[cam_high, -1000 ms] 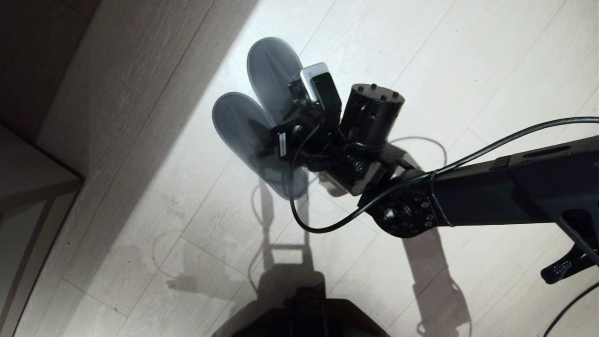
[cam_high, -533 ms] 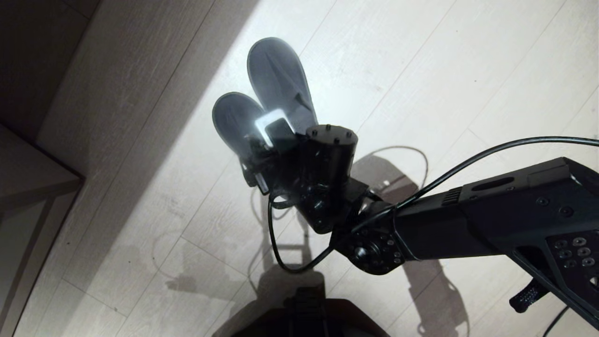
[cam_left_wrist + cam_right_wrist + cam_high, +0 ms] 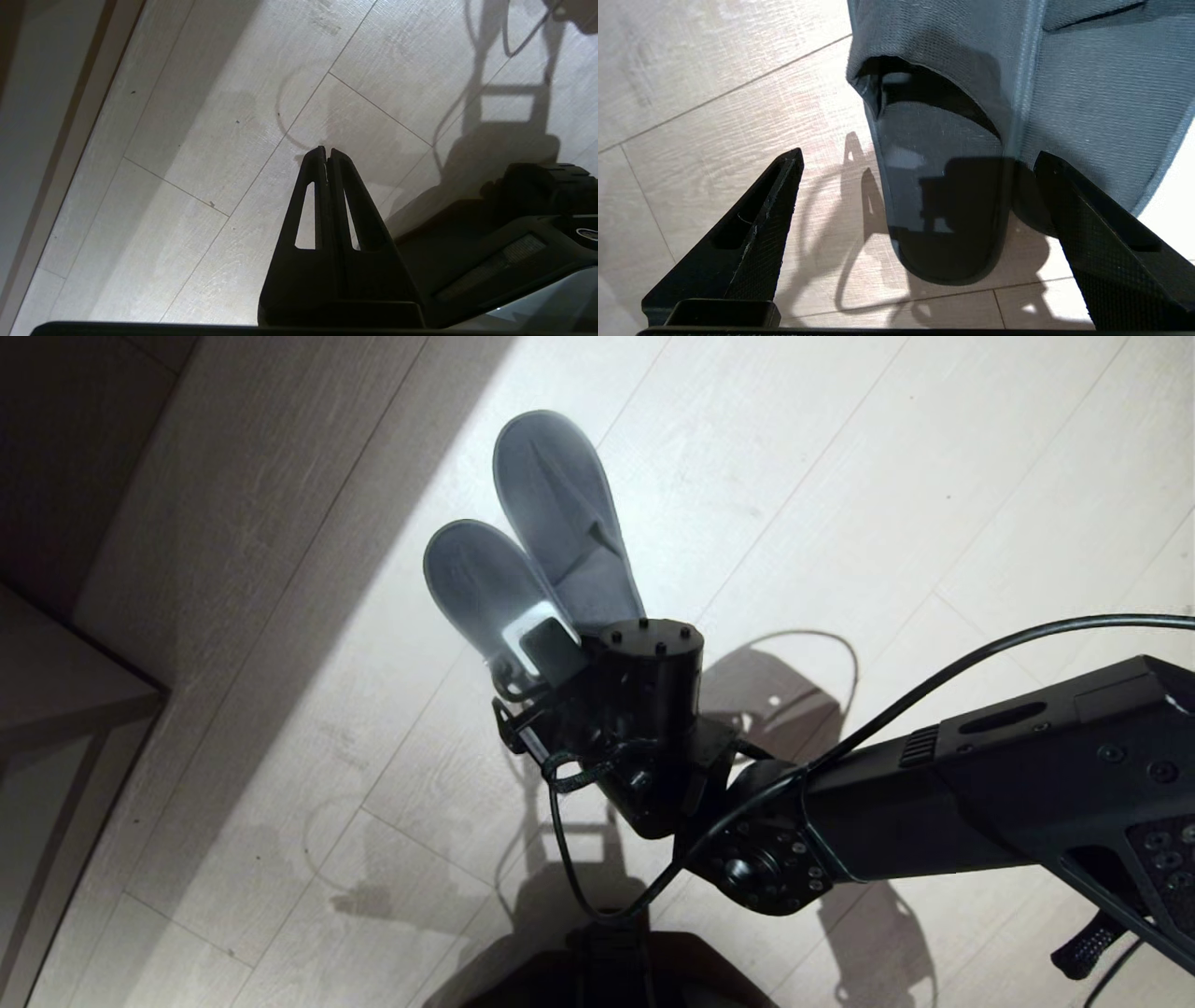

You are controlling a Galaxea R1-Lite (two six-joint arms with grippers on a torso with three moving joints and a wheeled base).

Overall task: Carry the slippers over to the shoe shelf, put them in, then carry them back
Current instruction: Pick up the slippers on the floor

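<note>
step: grasp slippers [image 3: 971, 140] on floor [image 3: 887, 476] | right gripper [image 3: 915, 186] jaws wide, empty | straddle both heels, then clamp | left gripper [image 3: 326, 154] clenched, parked

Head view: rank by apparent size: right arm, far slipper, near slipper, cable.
1. right arm, nearest the camera, so inflated.
2. far slipper.
3. near slipper, heel hidden by the right gripper, so unsure against 2.
4. cable, thinnest.

1. Pale, wood-grain plank floor [image 3: 840, 476], lit brightly, with thin seams between the planks.
2. Pale beige wooden furniture corner [image 3: 56, 681] in shadow at the floor's left edge.
</note>
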